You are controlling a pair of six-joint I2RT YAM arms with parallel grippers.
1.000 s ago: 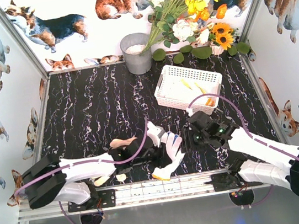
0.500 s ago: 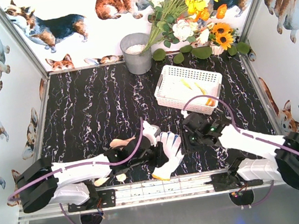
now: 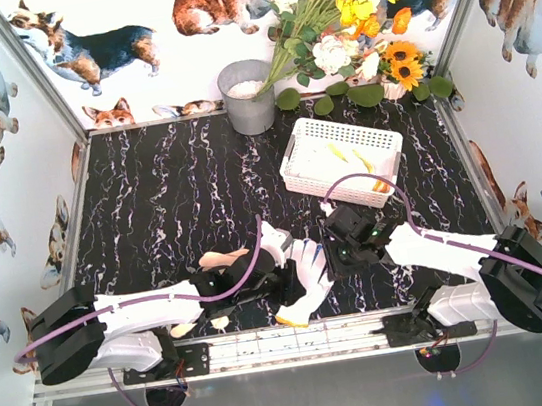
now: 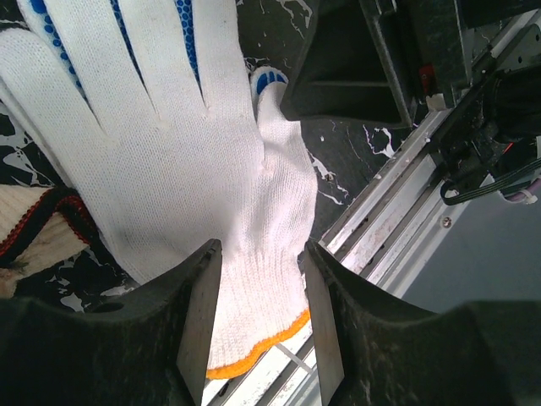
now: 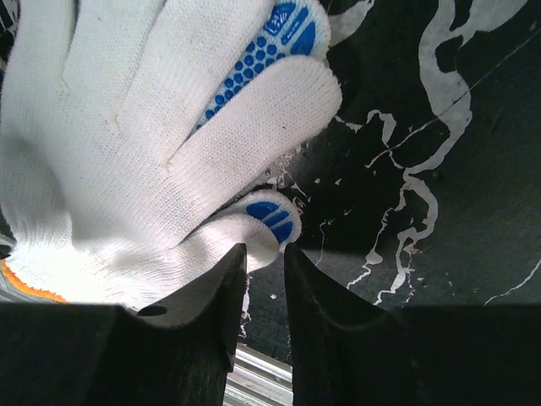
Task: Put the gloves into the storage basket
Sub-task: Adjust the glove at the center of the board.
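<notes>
Between your left fingers [image 4: 199,330], which stood open, lay the orange cuff of the glove [image 4: 211,169], its long axis running straight ahead of them. Your right fingers [image 5: 224,313], barely parted and empty, sat just short of its thumb; the storage basket [image 3: 292,150] lay well beyond.

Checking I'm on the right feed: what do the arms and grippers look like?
The left arm and right arm match: white shells, bulky black joints, each trailing a looping purple cable. The left gripper and right gripper have black wedge-shaped fingers.
</notes>
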